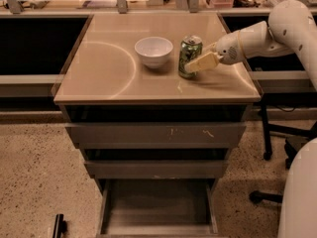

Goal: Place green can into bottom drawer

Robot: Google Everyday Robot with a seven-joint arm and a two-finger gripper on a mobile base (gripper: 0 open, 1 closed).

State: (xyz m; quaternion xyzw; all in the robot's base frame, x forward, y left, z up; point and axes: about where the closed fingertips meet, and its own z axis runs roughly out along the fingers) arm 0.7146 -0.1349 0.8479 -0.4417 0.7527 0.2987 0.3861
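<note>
On top: can [189,48] upright, right of bowl [154,51].
Gripper [194,63]: against can's right side; whether it grips, cannot tell.
Drawer [158,207]: open.

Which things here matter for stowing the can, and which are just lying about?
Job:
green can, on the cabinet top
bottom drawer, pulled open
gripper, at the can's right side

Lying about:
white bowl, left of the can
chair base, floor right

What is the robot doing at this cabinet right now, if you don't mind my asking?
The robot's arm reaches in from the picture's right, with its gripper at the green can, which stands upright on the cabinet top beside a white bowl. The can has not been lifted yet. Below, the bottom drawer is pulled open, ready to receive it.
</note>
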